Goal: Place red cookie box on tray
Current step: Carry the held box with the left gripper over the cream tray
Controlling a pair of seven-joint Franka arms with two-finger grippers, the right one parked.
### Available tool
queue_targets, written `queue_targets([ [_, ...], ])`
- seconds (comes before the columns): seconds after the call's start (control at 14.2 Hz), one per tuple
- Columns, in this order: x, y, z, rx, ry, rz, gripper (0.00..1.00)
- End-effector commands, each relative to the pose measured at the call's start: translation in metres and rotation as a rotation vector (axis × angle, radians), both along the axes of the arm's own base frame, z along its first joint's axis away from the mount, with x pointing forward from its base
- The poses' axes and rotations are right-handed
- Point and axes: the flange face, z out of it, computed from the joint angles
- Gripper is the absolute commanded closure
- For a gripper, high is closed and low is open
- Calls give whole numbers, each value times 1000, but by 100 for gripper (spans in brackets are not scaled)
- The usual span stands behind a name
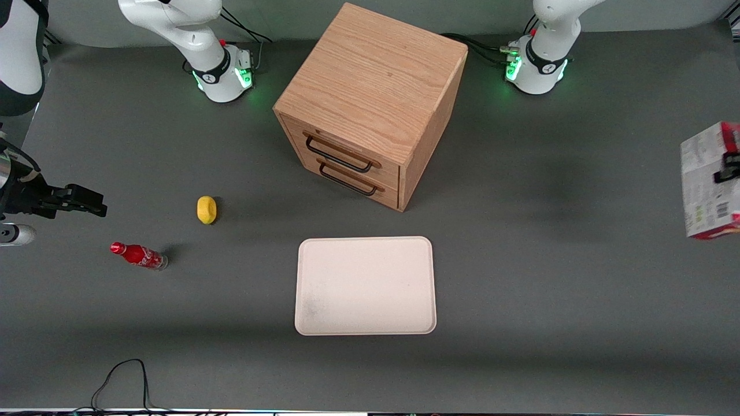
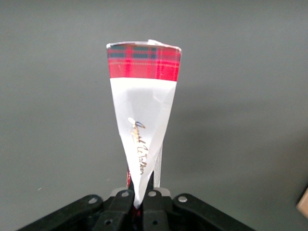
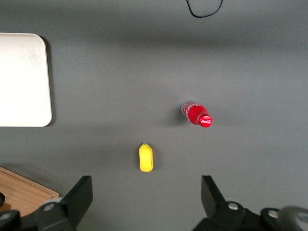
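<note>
The red cookie box (image 1: 706, 180) hangs in the air above the table at the working arm's end, its grey-white printed face and barcode turned to the front camera and its edges red. My left gripper (image 1: 727, 169) is shut on it; one black finger shows across its face. In the left wrist view the box (image 2: 143, 115) runs away from the gripper (image 2: 140, 201), with a red tartan end and a white face with gold script, its near edge pinched between the jaws. The cream tray (image 1: 365, 286) lies flat on the table in front of the cabinet, well away from the box.
A wooden drawer cabinet (image 1: 370, 104) with two black handles stands mid-table. A yellow object (image 1: 206, 209) and a small red cola bottle (image 1: 139, 255) lie toward the parked arm's end. A black cable (image 1: 121, 378) loops at the table's front edge.
</note>
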Motion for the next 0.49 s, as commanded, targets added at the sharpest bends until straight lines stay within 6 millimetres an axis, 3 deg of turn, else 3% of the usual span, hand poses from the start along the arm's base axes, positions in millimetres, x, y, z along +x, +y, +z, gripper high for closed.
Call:
queue_targets([
  [0.0,38,-68,5,12,4,48,100],
  [0.42,79,-235,-21,1,33,121,100],
])
